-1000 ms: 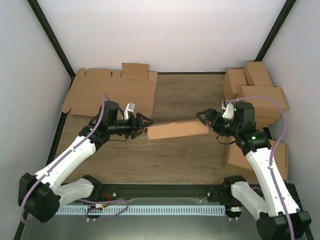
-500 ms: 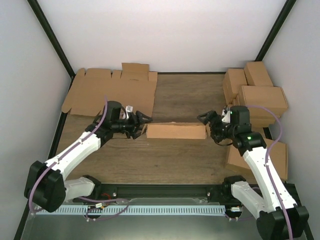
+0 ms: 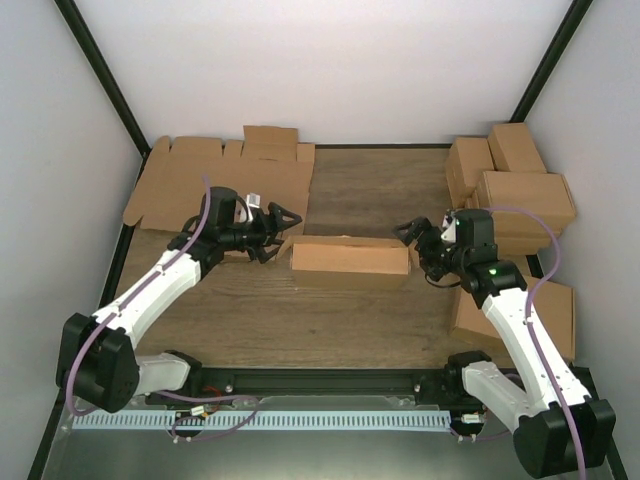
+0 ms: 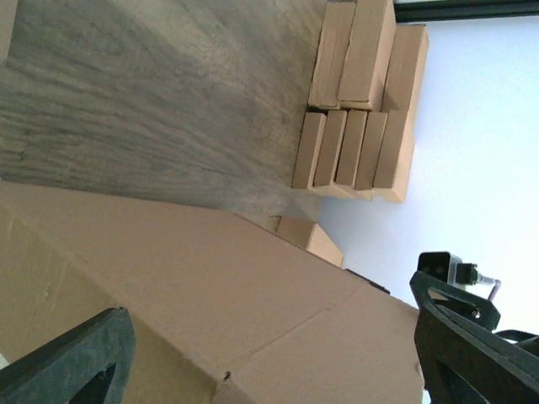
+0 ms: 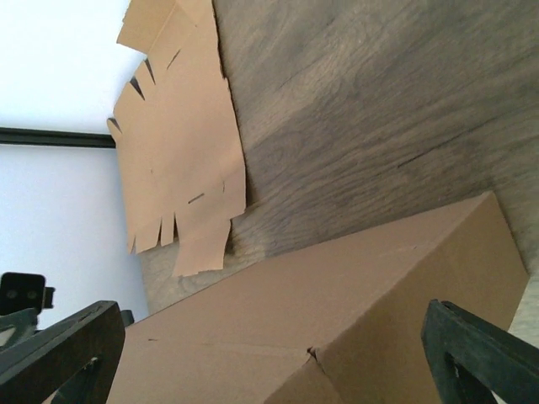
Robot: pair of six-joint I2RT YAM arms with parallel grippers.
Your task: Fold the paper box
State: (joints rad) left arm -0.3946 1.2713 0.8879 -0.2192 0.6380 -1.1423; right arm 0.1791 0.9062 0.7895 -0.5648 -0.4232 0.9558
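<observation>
Paper box (image 3: 350,262) lies on the table (image 3: 330,320), in the middle, between the two arms. It looks partly folded, with flaps still sticking out, so the folding is not done yet. I cannot tell if the tabs are tucked in. The left gripper (image 3: 279,234) is wide open just beside the box's left end and holds nothing. The right gripper (image 3: 411,247) is wide open too, near the right end, with nothing in it.

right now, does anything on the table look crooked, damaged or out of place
Nothing stands out. The paper box lies partly folded on the table, its flaps still open, undamaged as far as shows, with the left claw and right claw open at its ends. The flat cardboard sheets and the cartons sit off to the sides.
</observation>
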